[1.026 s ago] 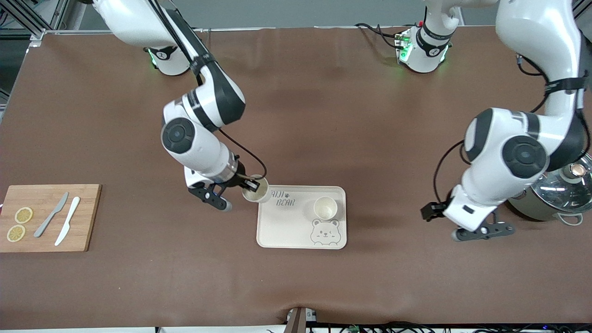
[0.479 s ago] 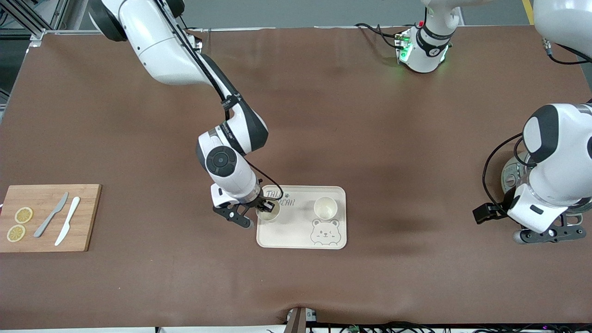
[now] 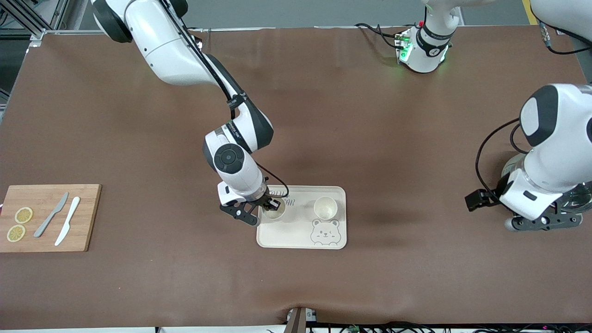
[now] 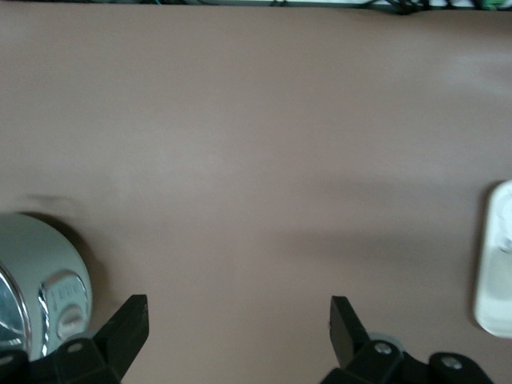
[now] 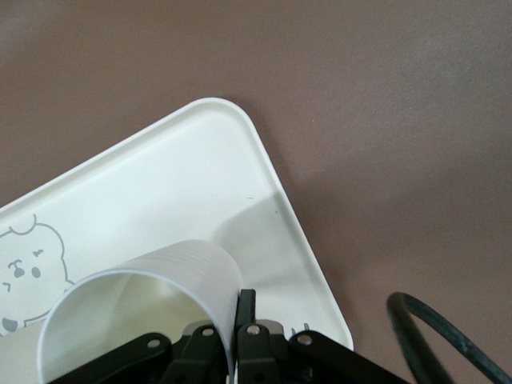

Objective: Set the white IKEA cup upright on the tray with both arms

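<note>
Over the tray [image 3: 296, 236] on the bench, the right gripper [image 3: 270, 206] pinches a white cup's [image 3: 274, 211] rim; the left gripper [image 4: 238, 320], spread, moves near a pot [image 4: 36, 280].

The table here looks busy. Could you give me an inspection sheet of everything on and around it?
Surface: brown table, no spills seen.
Job's things: cream tray; one white cup upright on it; second cup held over the tray.
Clutter: cutting board with lemon slices and two knives; steel pot at the left arm's end.
Grippers: right gripper shut on the second cup's rim; left gripper open, moving near the pot.
Cables: black cables hang from both arms.
Surroundings: metal frame past the table corner.
</note>
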Controlling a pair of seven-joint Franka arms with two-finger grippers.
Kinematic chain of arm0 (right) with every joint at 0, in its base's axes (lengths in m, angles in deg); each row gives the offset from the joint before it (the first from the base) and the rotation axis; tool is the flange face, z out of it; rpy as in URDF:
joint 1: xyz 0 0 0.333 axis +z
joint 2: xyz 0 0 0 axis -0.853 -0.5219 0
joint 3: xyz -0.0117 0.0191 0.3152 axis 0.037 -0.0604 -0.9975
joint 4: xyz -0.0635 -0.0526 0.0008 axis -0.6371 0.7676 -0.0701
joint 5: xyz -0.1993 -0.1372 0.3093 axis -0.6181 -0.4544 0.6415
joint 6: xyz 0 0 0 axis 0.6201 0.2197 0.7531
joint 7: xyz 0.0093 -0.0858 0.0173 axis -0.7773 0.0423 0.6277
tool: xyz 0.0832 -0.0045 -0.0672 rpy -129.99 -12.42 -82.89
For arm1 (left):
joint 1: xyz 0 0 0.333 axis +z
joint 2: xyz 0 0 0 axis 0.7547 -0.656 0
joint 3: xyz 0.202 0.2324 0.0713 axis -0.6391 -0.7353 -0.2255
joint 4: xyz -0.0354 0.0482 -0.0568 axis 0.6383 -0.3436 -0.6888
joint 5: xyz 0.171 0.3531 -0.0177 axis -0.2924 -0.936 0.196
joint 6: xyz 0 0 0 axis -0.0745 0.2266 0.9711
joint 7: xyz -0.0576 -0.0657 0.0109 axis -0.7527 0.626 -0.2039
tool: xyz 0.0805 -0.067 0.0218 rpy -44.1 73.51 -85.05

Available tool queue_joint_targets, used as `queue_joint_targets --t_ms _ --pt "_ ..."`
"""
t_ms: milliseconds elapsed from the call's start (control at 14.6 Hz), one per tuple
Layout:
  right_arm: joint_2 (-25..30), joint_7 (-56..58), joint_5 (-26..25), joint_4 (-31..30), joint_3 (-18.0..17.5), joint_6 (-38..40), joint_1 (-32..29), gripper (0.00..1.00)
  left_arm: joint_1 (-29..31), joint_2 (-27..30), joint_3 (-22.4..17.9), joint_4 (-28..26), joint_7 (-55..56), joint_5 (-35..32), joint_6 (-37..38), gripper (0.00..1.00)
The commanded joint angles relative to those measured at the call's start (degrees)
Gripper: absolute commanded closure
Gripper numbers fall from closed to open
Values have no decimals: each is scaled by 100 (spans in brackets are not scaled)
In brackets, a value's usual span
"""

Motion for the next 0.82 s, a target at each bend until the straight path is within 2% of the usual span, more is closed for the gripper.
queue_joint_targets --t_ms 0,137,479,752 --pt "-137 -284 -141 142 71 -101 114 100 -170 540 -223 -210 -358 397 398 0" --pt "-190 -380 -246 142 71 -154 132 100 -170 742 -232 -210 -815 538 697 0" --pt "-313 -644 -580 142 63 -260 228 100 -223 1129 -215 -227 -1167 556 1461 0" --pt "-348 -636 -589 142 71 -295 237 100 -214 1726 -215 -710 -1485 556 1533 0"
